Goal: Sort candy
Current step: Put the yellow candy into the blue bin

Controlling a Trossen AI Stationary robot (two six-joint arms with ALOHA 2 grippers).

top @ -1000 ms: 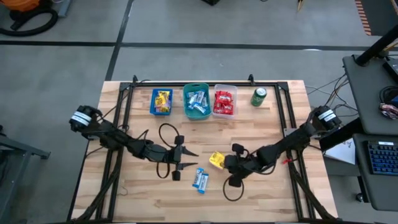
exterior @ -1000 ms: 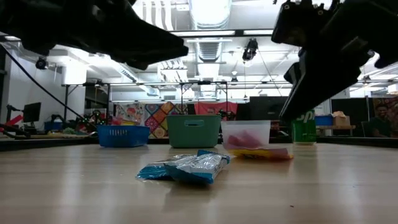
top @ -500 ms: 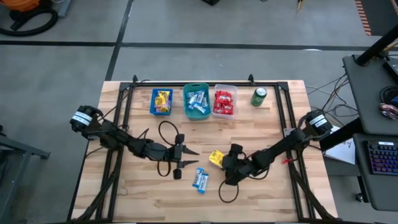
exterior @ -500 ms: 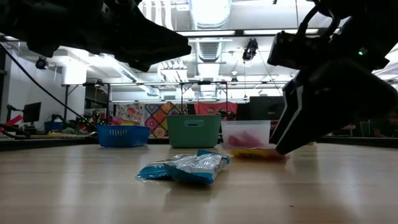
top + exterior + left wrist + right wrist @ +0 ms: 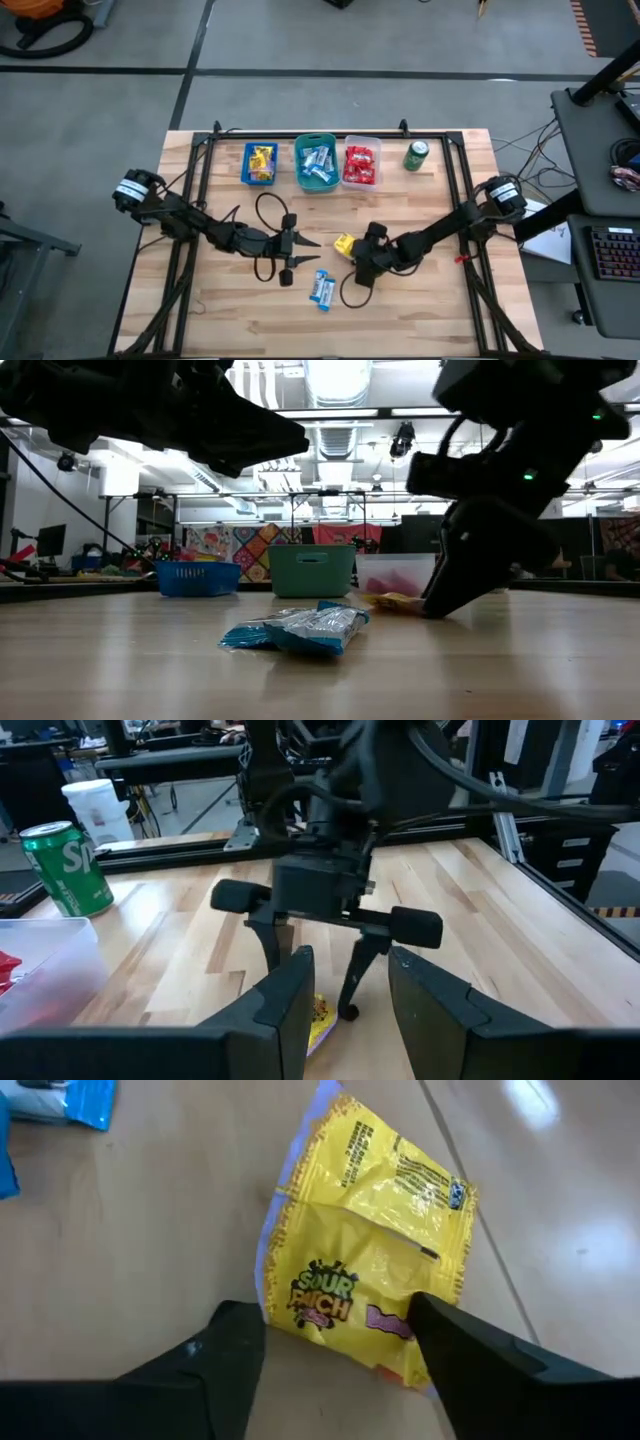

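Observation:
A yellow candy packet lies flat on the table near its middle. My right gripper is open and low over it. Its two fingers stand on either side of the packet's end nearest the gripper. In the low view one finger reaches down to the table beside the packet. Two light blue-white candy packets lie closer to the near edge. My left gripper hangs open above the table, left of the packets, with nothing between its fingers. My right gripper comes slanting down from the table's right, its open fingers astride the yellow packet's end. One finger overlaps the packet's corner in the right wrist view. Whether either finger touches it, I cannot tell. The packet lies flat on the table.
Along the far edge stand a blue bin with yellow packets, a teal bin with blue-white ones and a clear bin with red ones. A green can stands to their right. Black frame rails run along the table's sides.
My right gripper has gone toward the table's left and down, from clear of the table to the yellow packet, until its fingers stand low around the packet's end. My left gripper has stayed where it was.

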